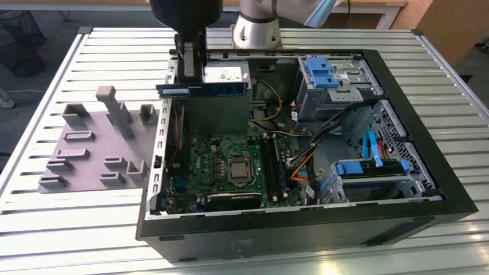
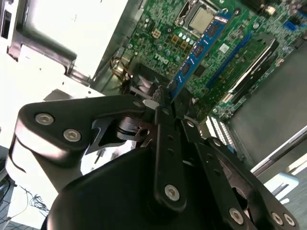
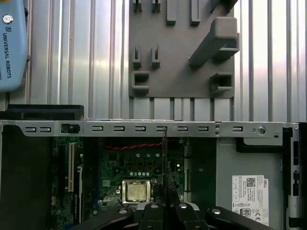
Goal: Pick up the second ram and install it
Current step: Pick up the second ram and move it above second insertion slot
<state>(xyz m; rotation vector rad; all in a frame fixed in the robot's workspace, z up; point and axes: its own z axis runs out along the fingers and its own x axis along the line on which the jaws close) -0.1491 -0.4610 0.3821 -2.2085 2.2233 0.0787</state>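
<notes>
The black two-fingered gripper (image 1: pixel 191 86) hangs over the open black desktop computer case (image 1: pixel 428 166), above its rear corner near the silver power supply box (image 1: pixel 229 71). Its fingers are closed narrowly on the second ram (image 1: pixel 205 89), a long, flat, dark blue-green memory stick with a row of black chips. In the exterior view the stick is held level, clamped near its middle, and its length juts out from the fingers on both sides.

In the second wrist view the ram (image 2: pixel 199 48) runs straight out from between the fingertips (image 2: pixel 160 98), its middle pinched between them, with the large green motherboard (image 2: pixel 158 28) well below it. In the first wrist view the stick appears edge-on as a thin dark line (image 3: pixel 164 163) rising from between the fingers.

Beside the case on the slatted metal table (image 1: pixel 61 229) lies the grey plastic fixture with upright blocks (image 1: pixel 91 143).
</notes>
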